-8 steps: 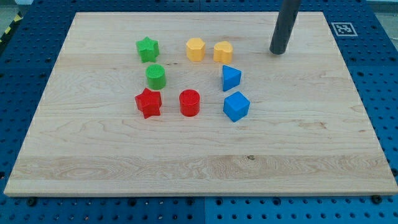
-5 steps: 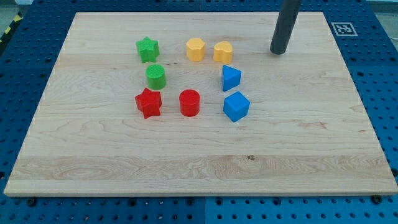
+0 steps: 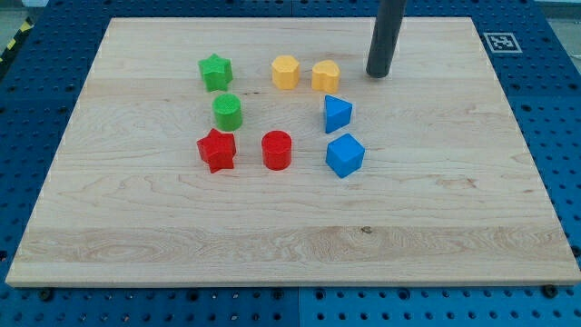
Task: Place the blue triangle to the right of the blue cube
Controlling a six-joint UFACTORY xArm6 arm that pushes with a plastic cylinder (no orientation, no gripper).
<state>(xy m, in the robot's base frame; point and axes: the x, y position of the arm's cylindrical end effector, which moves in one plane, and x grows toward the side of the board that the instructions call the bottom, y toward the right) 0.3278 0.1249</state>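
The blue triangle (image 3: 337, 113) lies on the wooden board, just above the blue cube (image 3: 345, 155) in the view. My tip (image 3: 379, 73) is above and to the right of the blue triangle, apart from it, and to the right of a yellow block (image 3: 326, 75). It touches no block.
A yellow hexagon block (image 3: 285, 71) sits left of the other yellow block. A green star (image 3: 215, 72) and a green cylinder (image 3: 228, 112) are on the left. A red star (image 3: 217, 150) and a red cylinder (image 3: 277, 150) lie left of the blue cube. A marker tag (image 3: 501, 42) is at the top right.
My tip has moved to the left, closer to the yellow block and the blue triangle. No block has moved.
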